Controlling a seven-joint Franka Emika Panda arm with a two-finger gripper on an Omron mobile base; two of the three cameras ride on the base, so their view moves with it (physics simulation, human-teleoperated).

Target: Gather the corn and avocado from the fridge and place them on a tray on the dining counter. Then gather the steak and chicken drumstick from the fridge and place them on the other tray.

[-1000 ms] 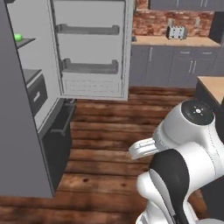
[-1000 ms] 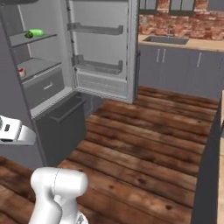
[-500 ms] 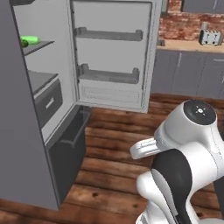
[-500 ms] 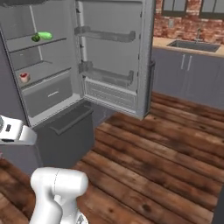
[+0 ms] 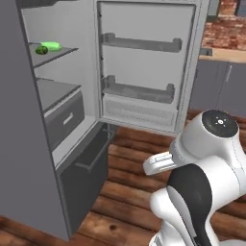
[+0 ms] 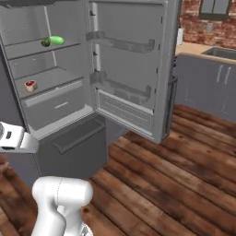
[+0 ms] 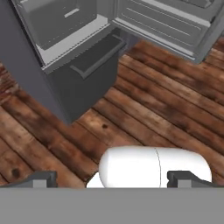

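The fridge [image 6: 50,99] stands open ahead. On its upper shelf lie a dark green avocado [image 6: 45,43] [image 5: 42,49] and a light green elongated piece, likely the corn [image 6: 57,40] [image 5: 52,45]. One shelf lower sits a small red and white piece, probably the steak [image 6: 30,85]. My gripper [image 7: 113,179] is open and empty, pointing down at the wooden floor in front of the fridge, well short of the shelves. The chicken drumstick, the trays and the dining counter are out of view.
The fridge door [image 5: 144,67] is swung wide, with two door racks. A dark bottom drawer [image 7: 94,57] [image 5: 89,163] is shut above the wooden floor [image 7: 144,113]. Grey cabinets and a counter with a sink [image 6: 216,53] stand to the right.
The whole picture has shifted as the base turned and drove toward the fridge, which is larger and more central now. The arm keeps its pose and the gripper stays open.
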